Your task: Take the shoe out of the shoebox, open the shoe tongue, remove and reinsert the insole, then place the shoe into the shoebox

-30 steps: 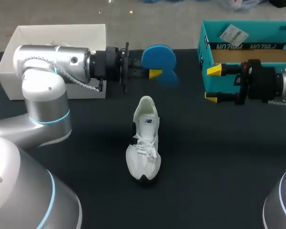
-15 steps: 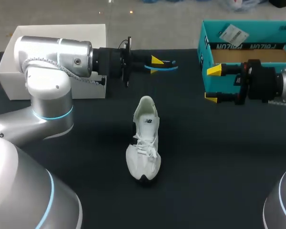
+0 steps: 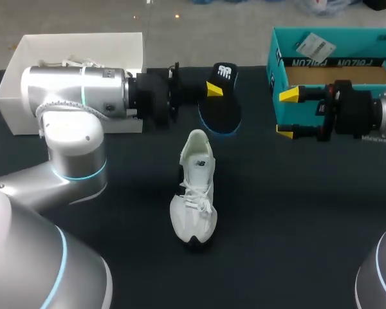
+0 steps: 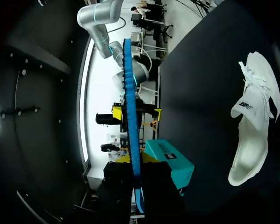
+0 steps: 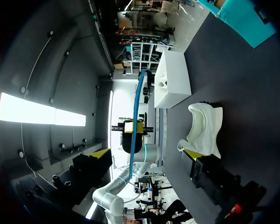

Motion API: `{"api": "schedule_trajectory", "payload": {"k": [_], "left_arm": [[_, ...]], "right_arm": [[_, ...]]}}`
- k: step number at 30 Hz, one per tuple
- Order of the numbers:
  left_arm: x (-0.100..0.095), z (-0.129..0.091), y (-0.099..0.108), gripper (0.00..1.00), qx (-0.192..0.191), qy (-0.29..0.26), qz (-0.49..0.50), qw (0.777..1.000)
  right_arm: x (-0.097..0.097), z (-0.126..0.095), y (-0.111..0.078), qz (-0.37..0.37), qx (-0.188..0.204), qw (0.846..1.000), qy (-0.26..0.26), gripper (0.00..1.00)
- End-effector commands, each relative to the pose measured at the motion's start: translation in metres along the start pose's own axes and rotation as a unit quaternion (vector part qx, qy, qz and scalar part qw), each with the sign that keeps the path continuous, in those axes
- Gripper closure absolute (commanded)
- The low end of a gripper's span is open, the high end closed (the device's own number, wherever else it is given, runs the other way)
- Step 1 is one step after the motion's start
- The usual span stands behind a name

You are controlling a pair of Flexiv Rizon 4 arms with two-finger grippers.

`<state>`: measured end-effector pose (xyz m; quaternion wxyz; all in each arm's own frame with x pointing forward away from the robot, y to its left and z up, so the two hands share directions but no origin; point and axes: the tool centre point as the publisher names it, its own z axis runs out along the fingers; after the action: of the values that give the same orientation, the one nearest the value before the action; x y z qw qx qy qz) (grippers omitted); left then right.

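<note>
The white shoe lies on the black table, heel toward the far side; it also shows beside my left gripper and ahead of my right gripper. My left gripper is shut on the insole and holds it in the air beyond the shoe's heel, black top face up, blue rim showing. From the left wrist the insole appears edge-on between the fingers. My right gripper stands open beside the teal shoebox, holding nothing.
A white box stands at the back left, behind my left arm. The teal shoebox sits at the back right corner. Dark tabletop lies around the shoe on all sides.
My left wrist has rolled over, turning the insole from blue underside up, through edge-on, to black top up, and shifted slightly right. The shoe and right arm have not moved.
</note>
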<state>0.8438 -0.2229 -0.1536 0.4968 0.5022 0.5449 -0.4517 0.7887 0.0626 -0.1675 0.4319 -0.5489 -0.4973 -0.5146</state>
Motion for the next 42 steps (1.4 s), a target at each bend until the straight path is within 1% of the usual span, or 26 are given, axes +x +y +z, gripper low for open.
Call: {"api": "schedule_trajectory", "payload": {"k": [1,2,4,7,15,21,23,31,33,34,35,36,39,40,42], "left_arm": [[0.001,0.006,0.000,1.00,0.047,-0.005,0.126,0.991],[0.000,0.007,0.000,1.00,0.048,-0.019,0.140,0.989],[-0.001,0.006,0.001,1.00,0.053,-0.020,0.141,0.988],[-0.003,0.008,0.001,1.00,0.046,-0.028,0.141,0.989],[0.009,0.022,-0.004,1.00,-0.006,-0.041,0.101,0.994],[0.012,0.031,-0.007,1.00,-0.007,-0.050,0.094,0.994],[0.012,0.032,-0.009,1.00,0.001,-0.052,0.091,0.994],[0.011,0.030,-0.011,1.00,0.015,-0.046,0.089,0.995],[0.012,0.029,-0.012,1.00,0.019,-0.044,0.089,0.995],[0.013,0.029,-0.013,1.00,0.020,-0.043,0.090,0.995],[0.014,0.029,-0.013,1.00,0.021,-0.043,0.089,0.995],[0.014,0.029,-0.014,1.00,0.022,-0.044,0.088,0.995],[0.015,0.029,-0.017,1.00,0.023,-0.045,0.087,0.995],[0.015,0.029,-0.017,1.00,0.024,-0.046,0.086,0.995],[0.016,0.029,-0.018,1.00,0.023,-0.046,0.086,0.995]], "right_arm": [[0.000,0.001,-0.001,0.000,-0.002,1.000,-0.001,0.00],[0.000,0.001,-0.001,0.000,-0.002,1.000,-0.001,0.00],[0.000,0.001,-0.001,0.000,-0.002,1.000,-0.001,0.00],[0.000,0.001,-0.001,0.000,-0.002,1.000,-0.001,0.00],[0.000,0.001,-0.001,0.000,-0.002,1.000,-0.001,0.00],[0.000,0.001,-0.001,0.000,-0.002,1.000,-0.001,0.00],[0.000,0.001,-0.001,0.000,-0.002,1.000,-0.001,0.00],[0.000,0.001,-0.001,0.000,-0.002,1.000,-0.001,0.00],[0.003,-0.003,0.000,0.001,0.003,1.000,-0.002,0.00],[0.003,-0.003,0.001,-0.013,0.009,1.000,0.002,0.00],[0.003,-0.001,0.002,-0.016,0.016,1.000,-0.015,0.00],[-0.001,0.001,0.004,-0.028,0.014,0.999,-0.024,0.00],[-0.006,0.007,0.009,-0.053,0.013,0.998,-0.035,0.00],[-0.008,0.010,0.011,-0.064,0.019,0.997,-0.044,0.00],[-0.011,0.016,0.015,-0.064,0.020,0.996,-0.052,0.00]]}}
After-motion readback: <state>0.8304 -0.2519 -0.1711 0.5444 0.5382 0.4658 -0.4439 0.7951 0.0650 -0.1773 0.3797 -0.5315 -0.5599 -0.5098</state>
